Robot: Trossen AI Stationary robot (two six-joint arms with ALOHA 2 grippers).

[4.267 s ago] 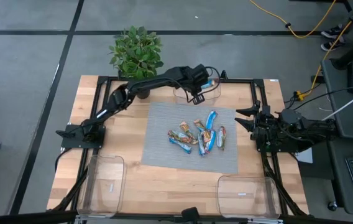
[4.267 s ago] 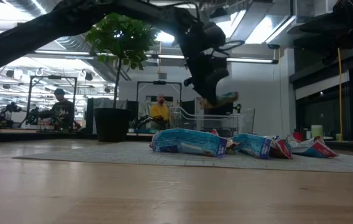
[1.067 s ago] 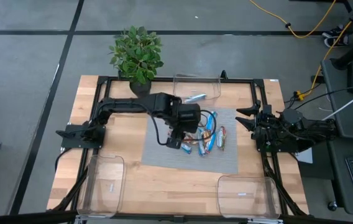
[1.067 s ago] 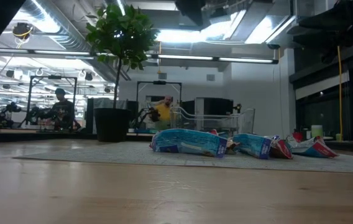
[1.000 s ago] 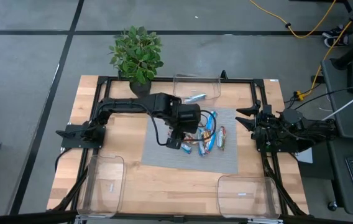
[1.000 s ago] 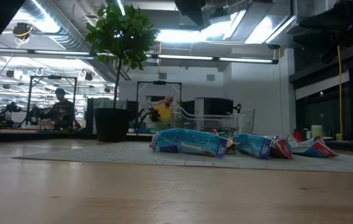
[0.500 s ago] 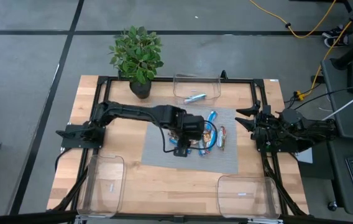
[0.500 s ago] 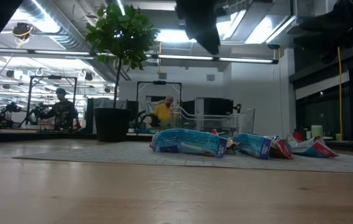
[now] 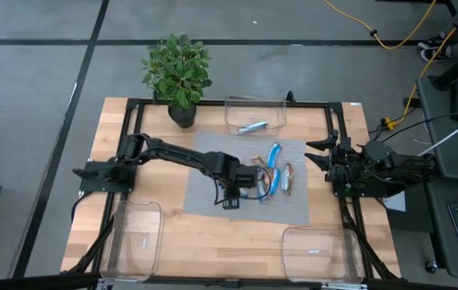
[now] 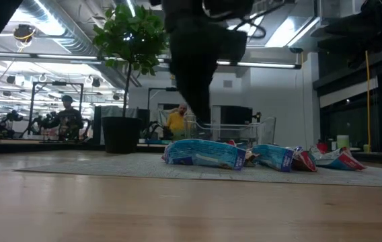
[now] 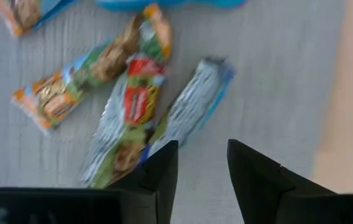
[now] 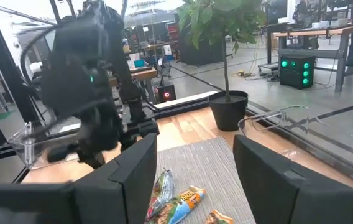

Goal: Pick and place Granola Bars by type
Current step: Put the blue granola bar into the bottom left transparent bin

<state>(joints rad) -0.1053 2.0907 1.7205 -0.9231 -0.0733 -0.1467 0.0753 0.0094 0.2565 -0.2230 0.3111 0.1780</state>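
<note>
— Whereabouts of the left hand (image 9: pixel 243 184)?
— Low over the grey mat (image 9: pixel 205 161) in the middle of the tabletop (image 9: pixel 164 234), at the left edge of the Granola Bars (image 9: pixel 271 177). Fingers (image 11: pixel 164 163) parted with a clear gap, nothing between them.

— And just ahead of those fingers?
— A silver-blue bar (image 11: pixel 195 106) lying slantwise on the mat, right in front of the gap. Beside it and touching, a bar with a red label (image 11: pixel 133 106); farther off, an orange-and-green bar (image 11: pixel 83 78). All flat on the mat, none lifted.

— Rest of the bars?
— Bunched close on the mat, some overlapping; blue wrappers (image 10: pixel 204 153) foremost in the low view. One further bar (image 9: pixel 251 126) lying apart inside the clear bin (image 9: pixel 229 113) at the far edge of the tabletop, next to the potted plant (image 9: pixel 178 68).

— Right hand (image 9: pixel 316 153)?
— Parked at the right side of the tabletop, clear of the mat. Fingers (image 12: pixel 136 168) spread wide, holding nothing.

— Other bins?
— Two more clear ones at the near edge, a left bin (image 9: pixel 131 234) and a right bin (image 9: pixel 322 250). No bars inside either.
</note>
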